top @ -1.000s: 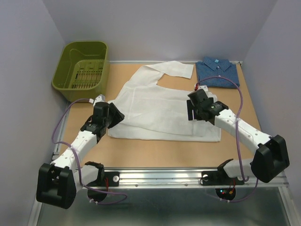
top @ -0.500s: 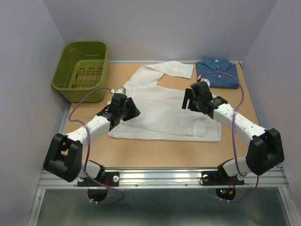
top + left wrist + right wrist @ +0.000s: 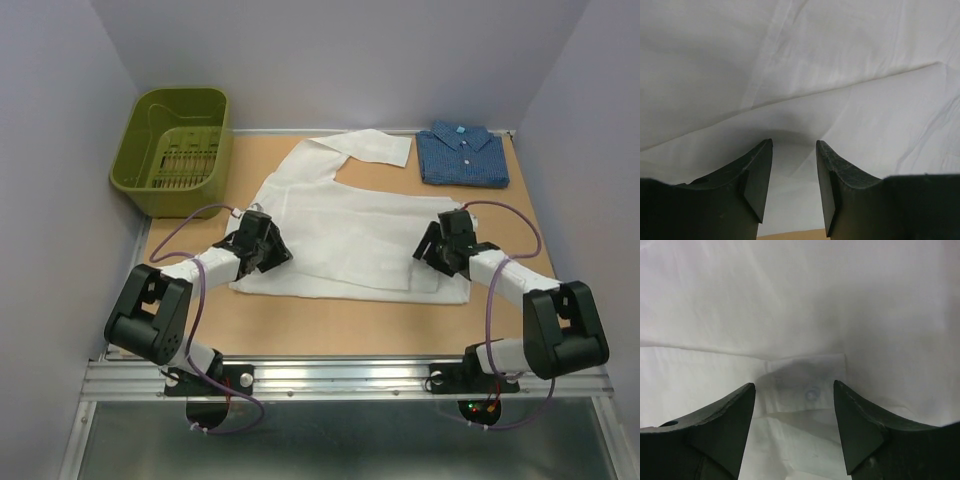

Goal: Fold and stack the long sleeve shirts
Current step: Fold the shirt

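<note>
The left gripper [image 3: 794, 145] and right gripper [image 3: 794, 386], jaws apart and gripping nothing, sit low over the near-left and near-right parts of the white shirt [image 3: 340, 225]. It lies flat mid-table, long axis left to right, with one sleeve reaching far-right. The folded blue shirt [image 3: 462, 158] lies far right, its collar pointing to the far side.

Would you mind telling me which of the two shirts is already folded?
The dark blue shirt at the far right corner: it is a compact folded rectangle, while the white shirt lies spread out in the middle.
</note>
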Tool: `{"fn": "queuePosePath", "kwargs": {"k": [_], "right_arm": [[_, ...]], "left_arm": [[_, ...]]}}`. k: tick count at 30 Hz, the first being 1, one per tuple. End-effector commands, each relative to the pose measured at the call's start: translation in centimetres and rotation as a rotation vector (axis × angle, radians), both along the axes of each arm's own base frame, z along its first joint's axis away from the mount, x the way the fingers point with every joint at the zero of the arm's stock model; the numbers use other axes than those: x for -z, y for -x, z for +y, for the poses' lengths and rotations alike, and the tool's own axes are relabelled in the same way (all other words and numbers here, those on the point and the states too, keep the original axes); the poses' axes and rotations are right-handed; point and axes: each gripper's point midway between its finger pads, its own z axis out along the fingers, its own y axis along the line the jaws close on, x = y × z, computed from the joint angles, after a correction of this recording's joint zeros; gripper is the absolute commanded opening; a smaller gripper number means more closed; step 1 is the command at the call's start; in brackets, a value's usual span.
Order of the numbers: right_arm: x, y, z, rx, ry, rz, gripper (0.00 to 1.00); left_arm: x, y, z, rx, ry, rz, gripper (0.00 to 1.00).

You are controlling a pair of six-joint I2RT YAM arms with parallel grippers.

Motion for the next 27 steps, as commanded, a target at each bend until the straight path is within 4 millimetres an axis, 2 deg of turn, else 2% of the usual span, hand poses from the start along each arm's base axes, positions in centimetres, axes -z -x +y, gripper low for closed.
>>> {"fn": "queuePosePath", "kwargs": {"k": [1,2,4,7,10,11,12,17,20,23,27], "right_arm": [[0.4,1.2,-1.8,0.085,-0.046,-0.026,0.69],[0.9,1.9,-2.3,0.098,-0.044,-0.011,0.68],[0.6,2.1,-3.2,0.121,-0.04,-0.028,0.68],[-0.9,1.6,-3.4,0.087,-0.027,-0.069,0.68],[-4.4,0.3,-1.2,-0.053,-0.09,-0.153,0.69],[-5.3,0.3,0.0,-0.11,-0.134,-0.165,0.7],[-6.8,-0.2,0.3,-0.126,-0.146,-0.2,0.7],[-8.5,0.3,-0.2,-0.051,-0.172,-0.242,0.7],[-8.4,0.8,-0.5,-0.002,-0.183,-0.227,0.69],[-6.9,2.0,-2.1,0.106,-0.141,-0.148,0.69],[-5.9,3.5,-3.1,0.16,-0.121,-0.099,0.68]], "left_arm": [[0.6,-0.2,1.4,-0.077,0.004,0.006,0.51],[1.0,0.1,1.7,-0.083,0.002,0.019,0.5],[1.4,0.4,2.4,-0.101,-0.003,0.036,0.5],[1.6,0.7,3.0,-0.112,0.006,0.056,0.5],[0.0,0.7,2.5,-0.083,0.036,0.019,0.52],[-1.3,0.6,2.3,-0.07,0.054,-0.013,0.55],[-2.1,0.6,2.3,-0.064,0.057,-0.033,0.56],[-5.5,1.1,3.7,-0.131,0.057,-0.123,0.58],[-5.3,1.9,5.5,-0.223,0.04,-0.132,0.57],[-3.8,2.7,6.9,-0.287,0.039,-0.099,0.56],[-2.1,3.2,7.4,-0.297,0.031,-0.055,0.54]]}}
